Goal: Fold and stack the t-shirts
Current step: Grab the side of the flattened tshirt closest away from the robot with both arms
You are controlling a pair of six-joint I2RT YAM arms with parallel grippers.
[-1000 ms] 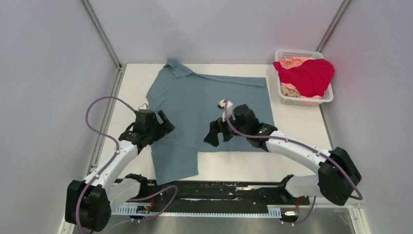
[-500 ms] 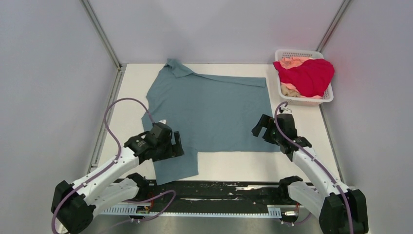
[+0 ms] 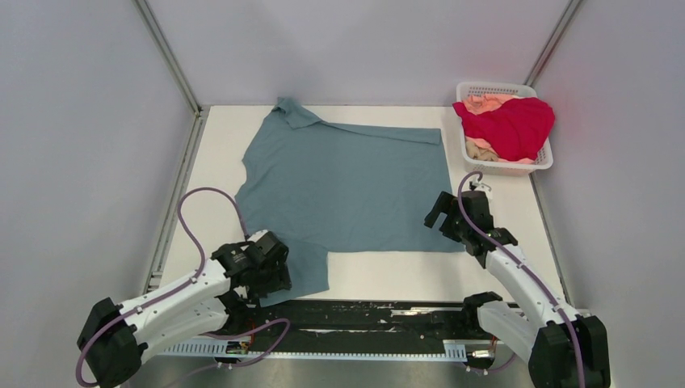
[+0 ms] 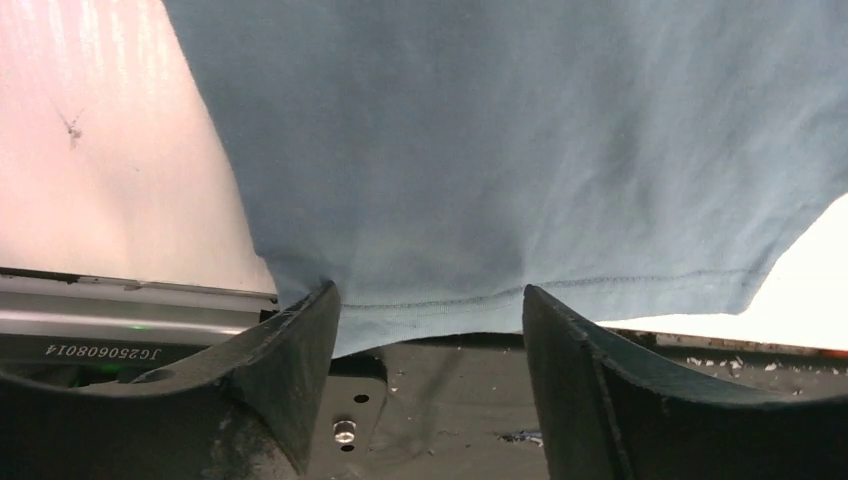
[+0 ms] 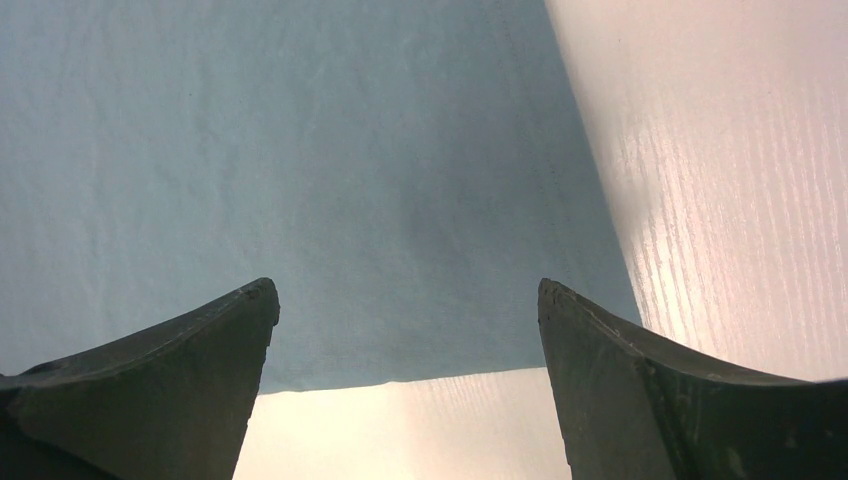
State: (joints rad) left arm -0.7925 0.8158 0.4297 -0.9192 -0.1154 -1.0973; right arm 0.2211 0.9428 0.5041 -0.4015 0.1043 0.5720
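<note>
- I am holding my left hand (image 4: 428, 305) low at the near edge of the desk (image 3: 212, 174), its fingers standing apart with the hem of the teal t-shirt (image 3: 347, 182) lying between them.
- That shirt is lying spread flat across the middle of the desk, one flap reaching toward the near edge.
- I am hovering my right hand (image 3: 439, 212) over the shirt's near right corner, fingers wide apart and gripping nothing.
- The crimson t-shirt (image 3: 510, 125) is lying heaped in the white basket (image 3: 496, 169) at the far right corner, draped over the peach t-shirt (image 3: 485, 103).
</note>
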